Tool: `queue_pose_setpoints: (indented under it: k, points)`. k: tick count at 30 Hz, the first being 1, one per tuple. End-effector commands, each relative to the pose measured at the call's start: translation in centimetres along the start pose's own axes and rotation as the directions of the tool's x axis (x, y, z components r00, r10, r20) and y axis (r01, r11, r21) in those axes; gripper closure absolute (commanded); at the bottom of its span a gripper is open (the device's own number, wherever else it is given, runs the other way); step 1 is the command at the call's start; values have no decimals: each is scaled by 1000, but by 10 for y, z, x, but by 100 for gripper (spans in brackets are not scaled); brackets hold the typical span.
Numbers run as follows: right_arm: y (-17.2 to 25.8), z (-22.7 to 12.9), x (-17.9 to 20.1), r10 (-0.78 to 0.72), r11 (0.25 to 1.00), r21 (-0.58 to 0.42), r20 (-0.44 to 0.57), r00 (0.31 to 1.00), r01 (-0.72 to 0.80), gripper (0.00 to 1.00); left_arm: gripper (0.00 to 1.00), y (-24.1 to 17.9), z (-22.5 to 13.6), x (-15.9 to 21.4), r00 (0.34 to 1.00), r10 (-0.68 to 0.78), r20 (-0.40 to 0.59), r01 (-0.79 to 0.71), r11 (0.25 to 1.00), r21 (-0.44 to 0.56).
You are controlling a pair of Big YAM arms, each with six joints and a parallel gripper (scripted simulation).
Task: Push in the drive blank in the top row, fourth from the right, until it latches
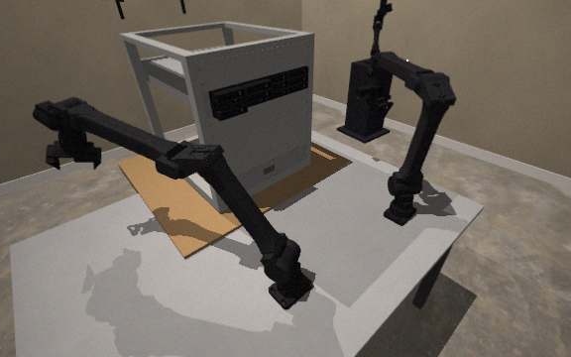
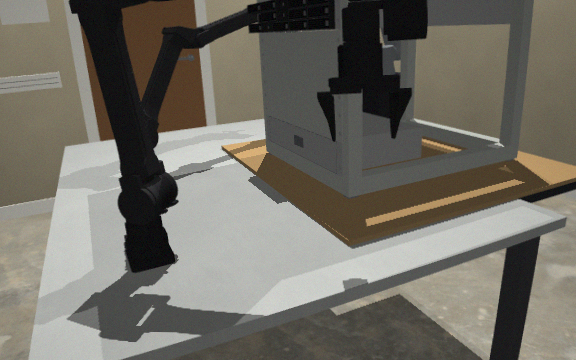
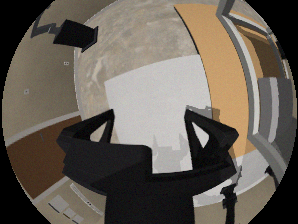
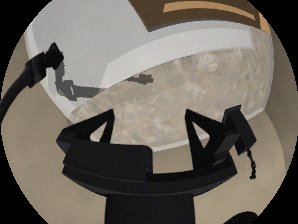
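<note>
The pale grey rack (image 1: 266, 141) (image 2: 293, 90) stands upright on a tan board (image 1: 167, 198) (image 2: 313, 212) (image 3: 220, 75). Its black bay of drive blanks (image 1: 261, 92) (image 2: 293, 16) is high on the front; the top is cut off in the exterior view. The top-row leftmost blank (image 1: 228, 95), fourth from the right, appears to stand out; several neighbours at that end also look proud, but exact depths are too dark to tell. My left gripper (image 1: 74, 165) (image 3: 149, 112) is open and empty, left of the rack. My right gripper (image 2: 363, 138) (image 4: 149, 112) is open and empty, beyond the rack's right side.
The white table (image 1: 57, 268) (image 2: 208, 280) carries both arm bases in front of the rack. A dark pedestal (image 1: 360, 111) stands on the floor beyond the right arm. The rack's sides are open frames with posts and rails near the right gripper.
</note>
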State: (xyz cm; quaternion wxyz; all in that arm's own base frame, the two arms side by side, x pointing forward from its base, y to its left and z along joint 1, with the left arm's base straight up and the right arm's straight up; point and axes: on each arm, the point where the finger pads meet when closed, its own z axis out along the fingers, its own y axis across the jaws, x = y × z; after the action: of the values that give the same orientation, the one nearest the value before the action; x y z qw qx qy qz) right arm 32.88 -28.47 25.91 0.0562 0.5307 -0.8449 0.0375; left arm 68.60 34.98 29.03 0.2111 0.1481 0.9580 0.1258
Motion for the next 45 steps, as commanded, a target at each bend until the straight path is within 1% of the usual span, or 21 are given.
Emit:
queue_pose_setpoints:
  k: [1, 2, 4, 6, 8, 10, 14, 17, 19, 21, 22, 23, 26, 28, 30, 33, 35, 36, 38, 41, 45]
  points:
    - [-8, -15, 4, 7, 999, 41, -9, 1000, -6, 0, 0, 71, -62, 37, 986, -144, 81, 154, 978, -141]
    - [-8, -15, 4, 7, 999, 41, -9, 1000, -6, 0, 0, 83, -69, 50, 979, -178, 95, 192, 967, -165]
    - [-8, -15, 4, 7, 999, 41, -9, 1000, -6, 0, 0, 83, -69, 50, 979, -178, 95, 192, 967, -165]
    - [-8, -15, 4, 7, 999, 41, -9, 1000, -7, 0, 0, 110, -89, 81, 959, -251, 129, 275, 936, -218]
    - [-8, -16, 4, 10, 999, 41, -8, 1000, -9, 0, 0, 135, -110, 117, 929, -326, 174, 364, 890, -275]
    - [-7, -18, 2, 17, 999, 40, -4, 1000, -17, 0, 0, 154, -130, 151, 892, -393, 224, 449, 832, -327]
    - [-7, -26, -1, 22, 998, 52, 2, 1000, -22, 0, 0, 188, -182, 226, 813, -485, 322, 581, 705, -405]
    - [-7, -36, -4, 30, 997, 69, 11, 999, -31, 0, 0, 200, -217, 277, 750, -529, 398, 662, 600, -450]
    - [-5, -36, -7, 39, 997, 62, 22, 999, -41, 0, 0, 203, -241, 311, 704, -548, 452, 710, 521, -474]
    - [-5, -36, -7, 39, 997, 62, 22, 999, -41, 0, 0, 203, -241, 311, 704, -548, 452, 710, 521, -474]
    - [-3, -17, -11, 40, 999, 13, 36, 999, -41, 0, 0, 204, -258, 335, 672, -555, 490, 739, 465, -487]
    - [-4, -23, -12, 48, 999, 22, 41, 998, -49, 0, 0, 203, -275, 359, 640, -558, 528, 765, 407, -498]
    - [-1, -44, -16, 76, 995, 54, 62, 995, -80, 0, 0, 195, -312, 408, 573, -548, 609, 812, 280, -512]
    - [3, -45, -21, 97, 994, 40, 84, 992, -100, 0, 0, 187, -334, 437, 534, -532, 657, 834, 201, -514]
    - [12, -38, -30, 120, 993, 3, 112, 986, -121, 0, 0, 175, -357, 467, 495, -507, 706, 851, 119, -511]
    - [19, -44, -42, 164, 986, -19, 159, 974, -163, 0, 0, 152, -390, 507, 444, -456, 772, 867, 1, -498]
    - [24, -48, -51, 198, 980, -38, 194, 961, -195, 0, 0, 135, -408, 530, 417, -417, 808, 872, -68, -485]
    - [30, -45, -58, 218, 976, -63, 211, 953, -209, 0, 0, 128, -416, 539, 406, -399, 822, 873, -96, -478]
    - [30, -45, -58, 218, 976, -63, 211, 953, -209, 0, 0, 128, -416, 539, 406, -399, 822, 873, -96, -478]
    - [41, -49, -75, 282, 959, -108, 269, 921, -262, 0, 0, 108, -434, 560, 384, -352, 854, 873, -162, -460]
    - [50, -62, -100, 369, 929, -145, 353, 860, -340, 0, 0, 92, -447, 574, 371, -315, 874, 871, -208, -444]
